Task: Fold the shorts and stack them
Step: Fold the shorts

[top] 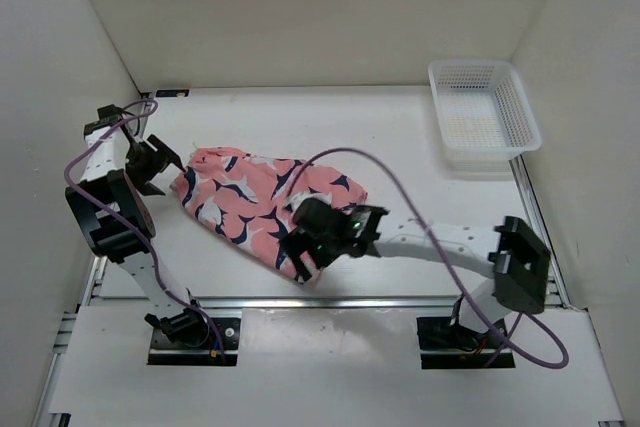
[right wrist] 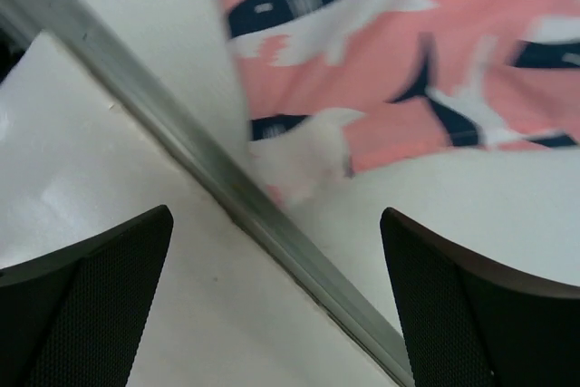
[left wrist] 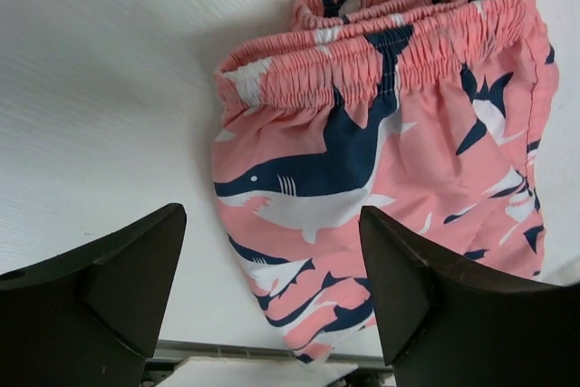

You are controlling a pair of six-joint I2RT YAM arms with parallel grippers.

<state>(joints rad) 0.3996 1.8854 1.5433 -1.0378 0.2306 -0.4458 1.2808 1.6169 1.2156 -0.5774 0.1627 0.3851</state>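
Tabletop (top: 400, 137) white and matte, boxed in by plain white walls (top: 300, 17) on three sides. Coral-pink shorts (top: 262, 205), navy-and-white shark print, lie slantwise on it, elastic waistband at their left end. Aluminium rail (top: 340, 301) runs along the table's near edge, a hem corner of the shorts just beside it. White mesh basket (top: 486, 160) sits well apart, far-right of the shorts. Left gripper (top: 165, 169) hangs at the shorts' waistband end, jaws spread, holding nothing. Right gripper (top: 302, 247) is over the shorts' near hem, jaws wide, nothing between.
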